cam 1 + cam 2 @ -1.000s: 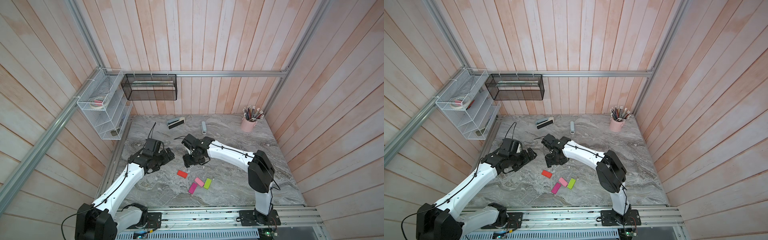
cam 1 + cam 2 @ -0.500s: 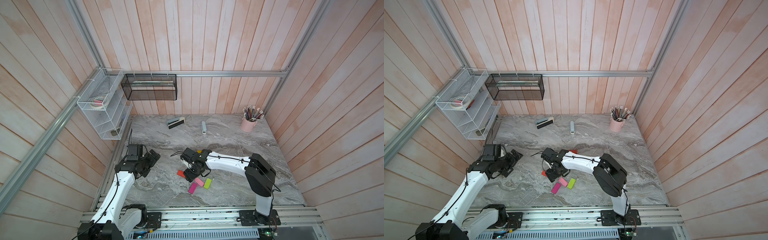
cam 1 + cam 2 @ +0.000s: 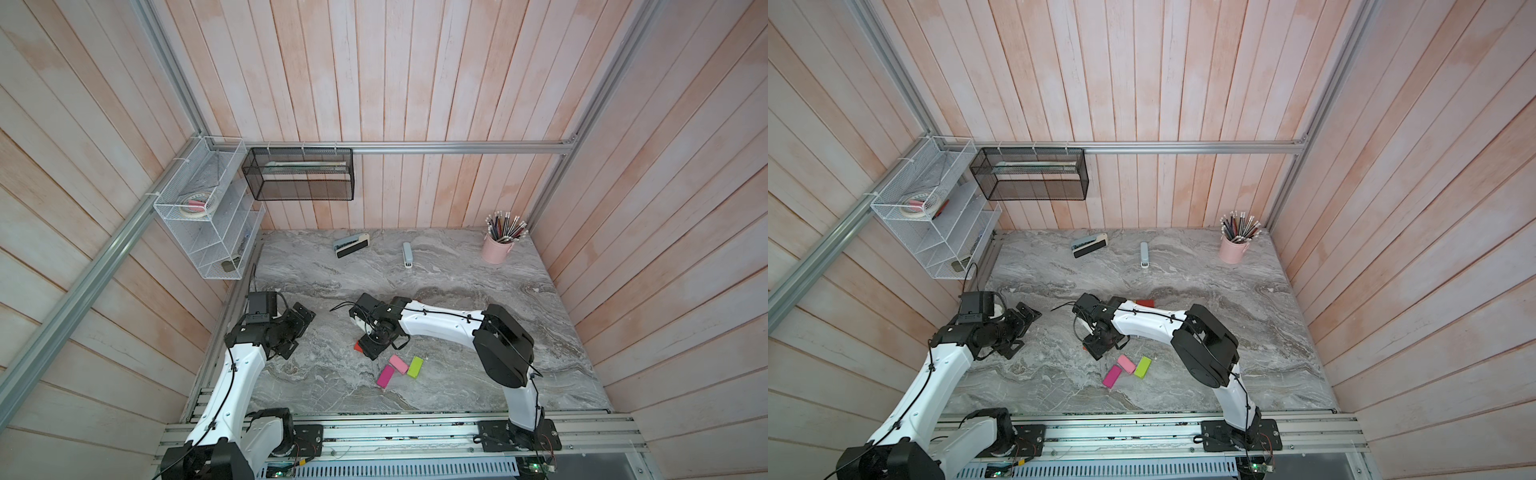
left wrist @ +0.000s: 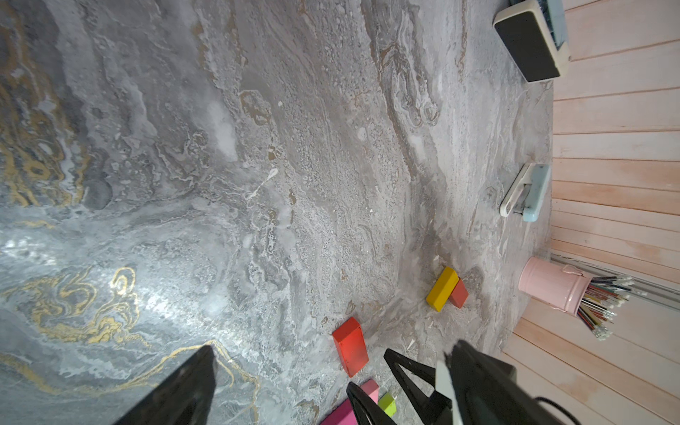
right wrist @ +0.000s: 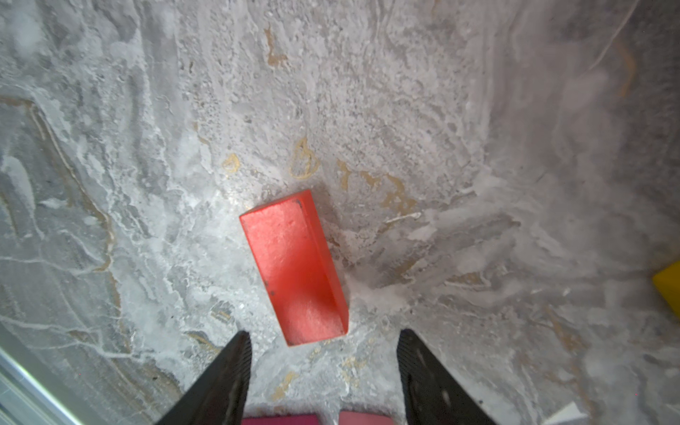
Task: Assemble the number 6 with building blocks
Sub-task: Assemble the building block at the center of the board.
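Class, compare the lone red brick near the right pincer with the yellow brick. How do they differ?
The red brick lies alone; the yellow brick lies against a second red brick. The red brick sits at the tips of the open right pincer; the yellow brick lies farther off. Both are rectangular blocks flat on the table.

Both top views look steeply down from high over the front edge of the desk (image 3: 457,286). Each wrist camera looks past its jaws, close to the desk; both share the red brick (image 5: 294,265).

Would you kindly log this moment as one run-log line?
phase: pre-grasp | right gripper: open at red brick | left gripper: open, empty
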Robot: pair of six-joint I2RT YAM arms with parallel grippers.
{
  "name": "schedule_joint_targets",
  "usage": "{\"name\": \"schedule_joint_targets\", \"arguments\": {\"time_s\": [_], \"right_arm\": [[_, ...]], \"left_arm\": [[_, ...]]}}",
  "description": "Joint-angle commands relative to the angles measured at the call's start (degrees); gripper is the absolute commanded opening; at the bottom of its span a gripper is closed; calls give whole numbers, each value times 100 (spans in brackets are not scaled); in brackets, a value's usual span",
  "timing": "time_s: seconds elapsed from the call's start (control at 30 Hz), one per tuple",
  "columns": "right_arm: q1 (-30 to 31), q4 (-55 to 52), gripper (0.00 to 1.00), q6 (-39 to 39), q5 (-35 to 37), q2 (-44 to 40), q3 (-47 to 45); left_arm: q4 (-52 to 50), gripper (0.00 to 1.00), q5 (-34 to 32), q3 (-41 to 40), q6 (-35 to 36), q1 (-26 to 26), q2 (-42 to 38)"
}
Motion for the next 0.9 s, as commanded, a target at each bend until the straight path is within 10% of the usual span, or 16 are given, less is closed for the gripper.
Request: {"name": "schedule_joint_targets", "arguments": {"time_s": [0.0, 0.87], "right_arm": [[28, -126, 65, -104, 89, 133, 148], [185, -329, 53, -200, 131, 430, 281]], "left_arm": [[-29, 100, 301, -150, 156, 92, -39], [157, 100, 618, -346, 261, 275, 43]]}}
